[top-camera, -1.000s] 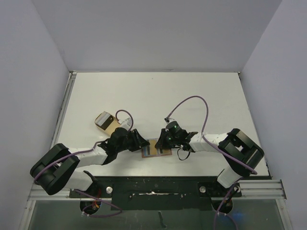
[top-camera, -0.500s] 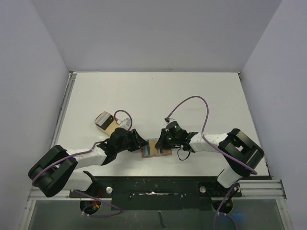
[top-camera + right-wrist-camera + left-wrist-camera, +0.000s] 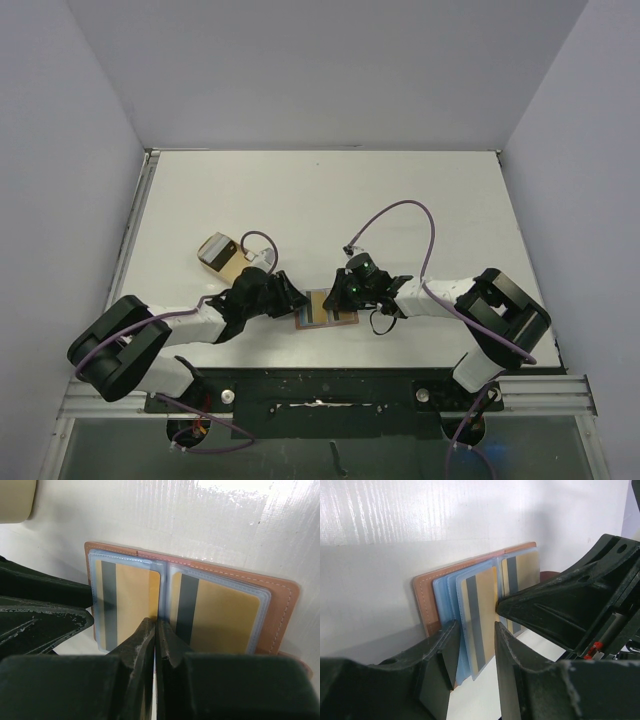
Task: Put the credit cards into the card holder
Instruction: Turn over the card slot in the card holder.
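Glossy white table (image 3: 320,200) bears stitched brown card holder (image 3: 282,605).

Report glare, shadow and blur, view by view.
Left wrist: glare streaks the table up top, a shadow band lies below, near fingers are dark. Right wrist: glare on the table top right, card holder sharp. Top external: evenly lit, no glare.

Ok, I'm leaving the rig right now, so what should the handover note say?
Left pincer: open, fingers flanking the edge of the left sleeve.
Right pincer: shut, tips at the sleeves' centre fold.
Card holder: lying open on the table between the pincers.
Done: two gold cards sit in its clear sleeves.
Left: no loose cards visible; holder not yet closed.
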Available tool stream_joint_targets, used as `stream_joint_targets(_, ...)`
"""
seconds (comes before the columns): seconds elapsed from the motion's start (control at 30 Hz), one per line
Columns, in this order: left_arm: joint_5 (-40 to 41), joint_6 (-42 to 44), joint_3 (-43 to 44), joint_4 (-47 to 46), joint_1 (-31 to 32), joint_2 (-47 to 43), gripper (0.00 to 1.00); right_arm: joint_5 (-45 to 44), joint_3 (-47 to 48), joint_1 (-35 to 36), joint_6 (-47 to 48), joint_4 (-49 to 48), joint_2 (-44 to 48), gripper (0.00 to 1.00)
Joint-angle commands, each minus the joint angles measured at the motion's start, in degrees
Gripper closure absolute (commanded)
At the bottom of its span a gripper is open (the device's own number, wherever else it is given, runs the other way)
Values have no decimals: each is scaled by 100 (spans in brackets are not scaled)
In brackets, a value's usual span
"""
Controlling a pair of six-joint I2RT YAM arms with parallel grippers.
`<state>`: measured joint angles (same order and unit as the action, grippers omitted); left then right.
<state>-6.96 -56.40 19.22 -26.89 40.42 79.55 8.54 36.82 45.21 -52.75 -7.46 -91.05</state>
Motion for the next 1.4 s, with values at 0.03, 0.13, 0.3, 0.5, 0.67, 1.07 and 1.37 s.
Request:
stream_joint_targets(0.03, -196, 7, 107, -395, 19, -120, 70, 8, -142, 93, 28, 12, 8, 100)
stream_joint_targets(0.13, -261, -43, 121, -423, 19, -177, 73, 25, -123, 93, 28, 9, 8, 100)
stream_joint_targets(0.3, -281, -15, 239, -211, 27, -326, 77, 59, -103, 130, 28, -49, 46, 98)
stream_joint_targets(0.5, -241, 130, 417, 278, 44, -502, 89, 30, -74, 191, 29, -26, 134, 93)
stream_joint_targets(0.67, -185, 306, 570, 719, 44, -554, 100, 13, -54, 218, 59, 18, 259, 86)
stream_joint_targets(1.07, -88, 841, 1276, 1855, 47, -591, 100, -507, 23, 217, 333, 866, 1215, 66)
stream_joint_targets(1.37, -515, 575, 1578, 1582, 126, -211, 83, -991, -125, 210, 443, 1217, 1850, 61)
